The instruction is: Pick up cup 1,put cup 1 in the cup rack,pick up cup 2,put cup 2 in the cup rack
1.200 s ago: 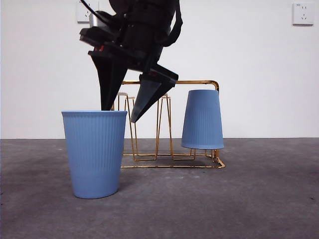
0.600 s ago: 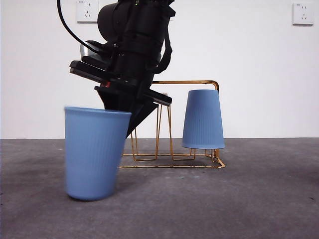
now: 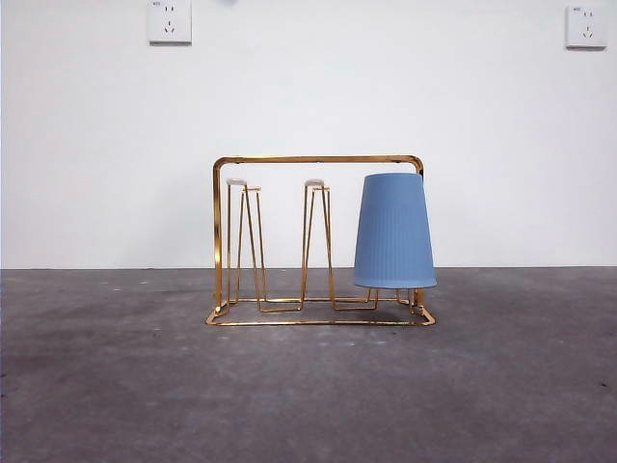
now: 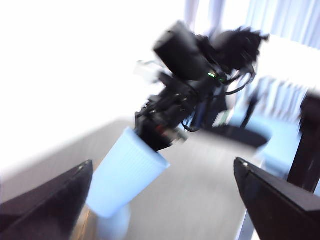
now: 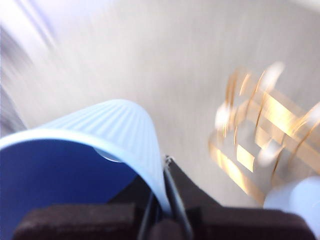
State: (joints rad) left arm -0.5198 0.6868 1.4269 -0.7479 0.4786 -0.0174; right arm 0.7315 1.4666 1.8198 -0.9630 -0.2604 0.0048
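We see the gold wire cup rack (image 3: 318, 241) standing on the grey table (image 3: 308, 395), in front of a white wall. 1 blue ribbed cup (image 3: 393, 231) sits upside down over the prong at the rack's right end, its rim just above the base wire. The 2 prongs to its left, each with a pale tip, are bare. No arm shows in the front view.

The second blue cup (image 5: 95, 150) is off the table and in the air. In the right wrist view the right gripper (image 5: 162, 200) is clamped on this cup's rim, 1 jaw inside the mouth and 1 outside against the ribbed wall. We look into its dark blue inside and see nothing in it. The picture is blurred; the rack (image 5: 265, 135) shows as gold streaks beyond the cup, apart from it.

The left wrist view shows the same cup (image 4: 125, 172) held tilted by the right arm's gripper (image 4: 157, 135) above the table. The left gripper (image 4: 165, 200) has its jaws wide apart and holds nothing.
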